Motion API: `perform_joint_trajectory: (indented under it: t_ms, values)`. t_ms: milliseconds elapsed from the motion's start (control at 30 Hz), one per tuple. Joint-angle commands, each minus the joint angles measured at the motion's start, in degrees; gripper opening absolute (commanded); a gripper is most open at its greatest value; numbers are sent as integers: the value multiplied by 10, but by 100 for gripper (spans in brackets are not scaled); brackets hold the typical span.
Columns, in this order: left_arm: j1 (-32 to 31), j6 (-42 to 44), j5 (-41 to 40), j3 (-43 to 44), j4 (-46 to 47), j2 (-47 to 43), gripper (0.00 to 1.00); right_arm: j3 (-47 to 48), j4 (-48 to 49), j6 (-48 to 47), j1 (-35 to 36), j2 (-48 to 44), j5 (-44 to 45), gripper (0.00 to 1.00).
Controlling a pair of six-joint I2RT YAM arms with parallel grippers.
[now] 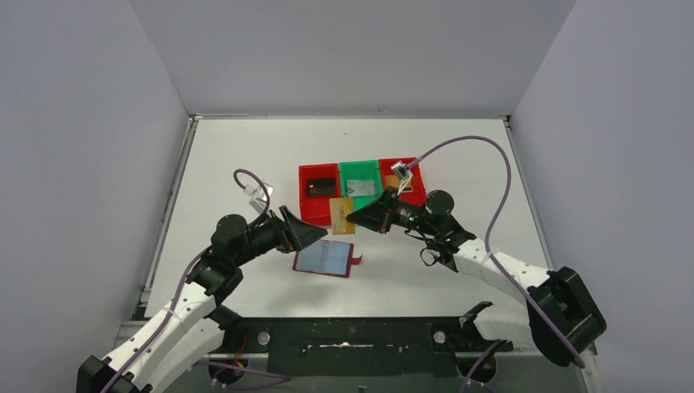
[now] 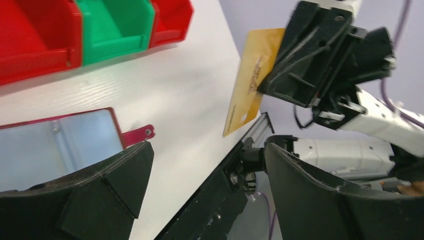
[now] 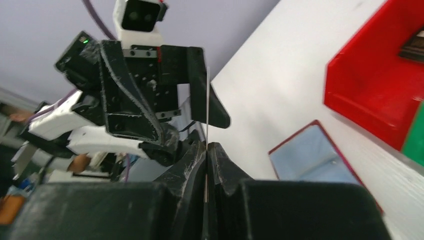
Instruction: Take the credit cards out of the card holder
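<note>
Gold-yellow card [image 2: 250, 65], thin, dark print, pinched in right pincer [image 3: 206, 150].

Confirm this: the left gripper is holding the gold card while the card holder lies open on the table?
No: the right gripper holds the gold card, as the left wrist view shows. The card holder does lie open on the table.

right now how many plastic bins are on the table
3, side by side in a row: left red bin, green bin in the middle, right red bin partly covered by the right arm.
</note>
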Motion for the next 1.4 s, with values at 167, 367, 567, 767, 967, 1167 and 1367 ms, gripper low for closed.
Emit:
perform_joint_trajectory:
  t_ms: [167, 367, 567, 767, 967, 1167, 1367]
  values:
    - [5, 133, -204, 134, -296, -18, 89, 100, -391, -361, -12, -122, 338, 0]
    - [18, 179, -320, 193, -384, 11, 91, 136, -460, -536, -12, -140, 518, 0]
    - [100, 208, -294, 220, -398, 75, 93, 205, -533, -646, -15, -78, 592, 0]
    - [241, 263, -195, 219, -396, 77, 94, 243, -554, -753, -32, -12, 541, 0]
    - [252, 280, -185, 155, -330, 40, 94, 296, -627, -876, -69, 74, 440, 0]
    - [252, 285, -181, 152, -311, 24, 94, 304, -620, -991, -88, 131, 422, 0]
    - [252, 285, -178, 146, -299, 20, 95, 331, -637, -1076, -96, 171, 387, 0]
